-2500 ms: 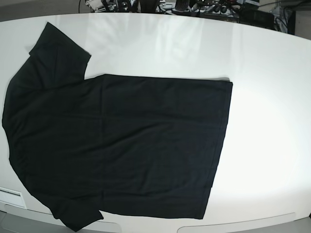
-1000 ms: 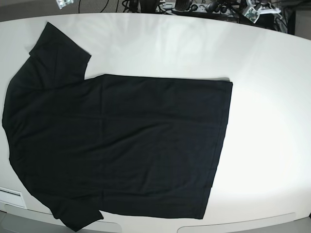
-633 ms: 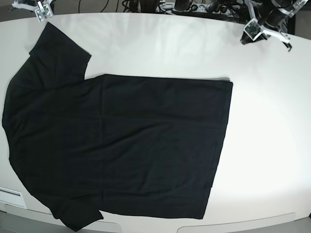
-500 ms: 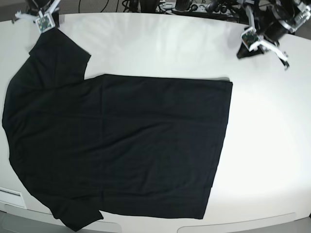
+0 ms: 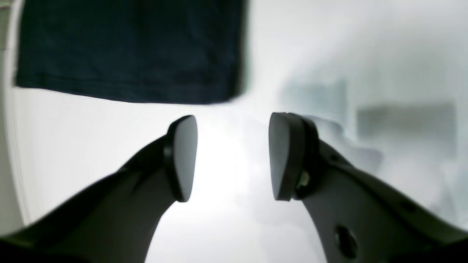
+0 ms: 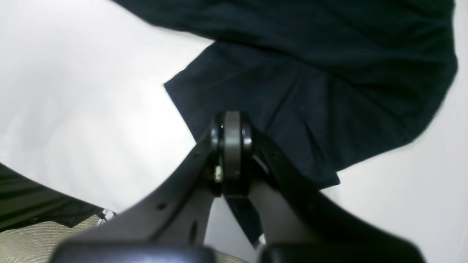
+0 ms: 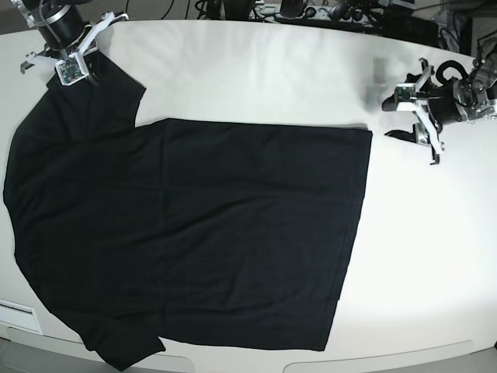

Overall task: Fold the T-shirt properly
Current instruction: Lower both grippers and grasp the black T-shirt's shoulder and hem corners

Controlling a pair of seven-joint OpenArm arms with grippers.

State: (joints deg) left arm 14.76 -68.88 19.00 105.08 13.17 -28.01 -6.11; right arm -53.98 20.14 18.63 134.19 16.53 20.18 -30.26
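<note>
The black T-shirt [image 7: 194,225] lies spread flat on the white table [image 7: 256,70], sleeves at the left, hem at the right. My right gripper [image 7: 71,71] hovers over the far sleeve [image 6: 310,91]. Its fingers [image 6: 232,146] are shut together with nothing visible between them; whether they touch the cloth I cannot tell. To the right, just off the T-shirt's far hem corner [image 5: 128,47], my left gripper [image 7: 397,119] stands open over bare table. In the left wrist view, that gripper [image 5: 232,157] has an empty gap between its pads.
Cables and equipment [image 7: 311,12] crowd the far table edge. A white strip [image 7: 15,315] lies at the near left by the shoulder. The near sleeve [image 7: 124,346] reaches almost to the front edge. Bare table spans the right side.
Both arms have come in from the far edge toward the T-shirt. The left gripper has opened and moved near the far hem corner; the right, still shut, now sits over the far sleeve.
</note>
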